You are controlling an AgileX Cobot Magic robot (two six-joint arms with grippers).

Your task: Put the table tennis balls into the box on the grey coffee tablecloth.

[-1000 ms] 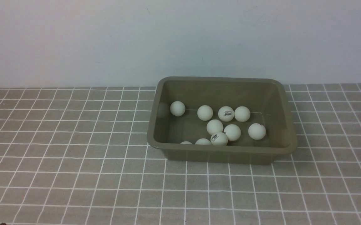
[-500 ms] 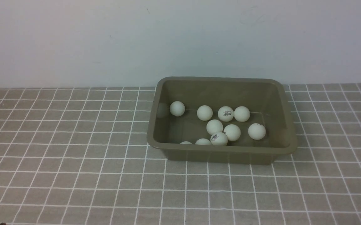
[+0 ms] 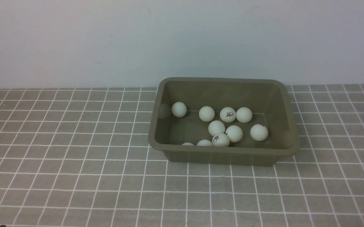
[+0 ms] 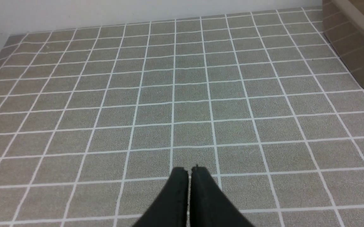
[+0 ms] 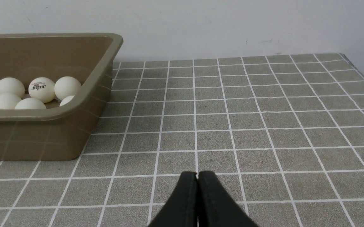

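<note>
1. My left gripper [image 4: 189, 170] is clenched on nothing, its tips pressed together low over the cloth; my right gripper [image 5: 197, 175] is pinched closed the same way and carries nothing.
2. From the left gripper the box [image 4: 352, 47] lies toward 2 o'clock, well apart; from the right gripper it lies toward 10 o'clock, nearer.
3. In the front view the box [image 3: 223, 151] stands right of centre, and the table tennis balls [image 3: 216, 127] all lie inside it: a row along the far wall, a cluster in the middle, two half hidden behind the near rim. I count about ten.
4. I see no ball out on the grey coffee tablecloth [image 3: 74, 173] in any view, so I judge the task as good as done.
5. The step in hand, as I read it, is simply to hold back. Doing it well means keeping both arms low and away from the box's rim, since a knock could tip so light a tub and the balls would roll.
6. The cloth lies flat, with no folds that I can see, its white grid running to a plain pale wall [image 3: 182, 37] at 12 o'clock.
7. At 9 o'clock from my left gripper another stretch of wall closes the corner.
</note>
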